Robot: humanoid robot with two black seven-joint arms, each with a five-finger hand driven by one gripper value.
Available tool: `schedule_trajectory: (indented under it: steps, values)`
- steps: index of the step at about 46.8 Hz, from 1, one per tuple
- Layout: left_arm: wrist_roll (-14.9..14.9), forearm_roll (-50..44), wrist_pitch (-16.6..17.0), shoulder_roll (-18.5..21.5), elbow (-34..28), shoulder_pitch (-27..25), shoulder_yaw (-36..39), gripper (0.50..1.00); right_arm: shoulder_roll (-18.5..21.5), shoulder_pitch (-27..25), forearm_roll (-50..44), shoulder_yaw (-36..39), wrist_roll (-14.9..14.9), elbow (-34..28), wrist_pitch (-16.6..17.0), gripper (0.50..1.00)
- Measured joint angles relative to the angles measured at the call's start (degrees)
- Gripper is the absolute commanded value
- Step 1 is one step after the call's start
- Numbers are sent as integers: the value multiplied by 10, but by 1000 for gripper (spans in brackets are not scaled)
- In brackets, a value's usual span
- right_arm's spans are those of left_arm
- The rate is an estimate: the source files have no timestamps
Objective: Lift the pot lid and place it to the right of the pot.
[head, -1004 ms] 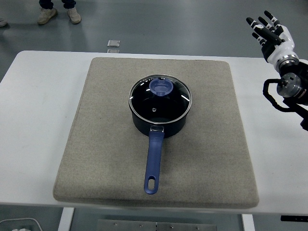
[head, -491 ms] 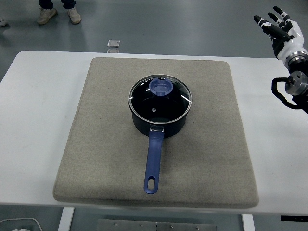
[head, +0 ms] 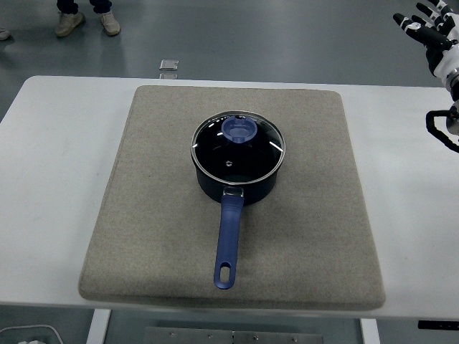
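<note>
Head view: a dark blue saucepan (head: 238, 179) with a long blue handle (head: 228, 240) pointing toward the near table edge sat mid-way on a grey felt mat (head: 143, 215), its round glass lid (head: 238, 145) with a blue knob (head: 239, 130) seated on the rim. The right hand (head: 434, 29), fingers spread and holding nothing, was raised at the upper right corner, well apart from the lid, which lay down and to its left. No left hand was in view, so the right was judged the only candidate to reach the knob.

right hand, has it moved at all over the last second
Yes. The right hand has drifted right and up toward the picture's top right corner, further from the mat. The pot and lid have not shifted.
</note>
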Motion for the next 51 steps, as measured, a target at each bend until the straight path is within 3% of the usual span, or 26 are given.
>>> schedule_trajectory:
  steps: [28, 37, 43, 51]
  values:
    - [0, 0, 0, 0, 0, 0, 0, 1000, -21, 36, -147, 1, 11, -3, 112, 915]
    - [0, 0, 0, 0, 0, 0, 0, 1000, -34, 62, -266, 0, 53, -3, 162, 915]
    - [0, 0, 0, 0, 0, 0, 0, 1000, -44, 86, -326, 0, 72, -3, 224, 915]
    - [0, 0, 0, 0, 0, 0, 0, 1000, -53, 110, -393, -1, 100, 1, 283, 915]
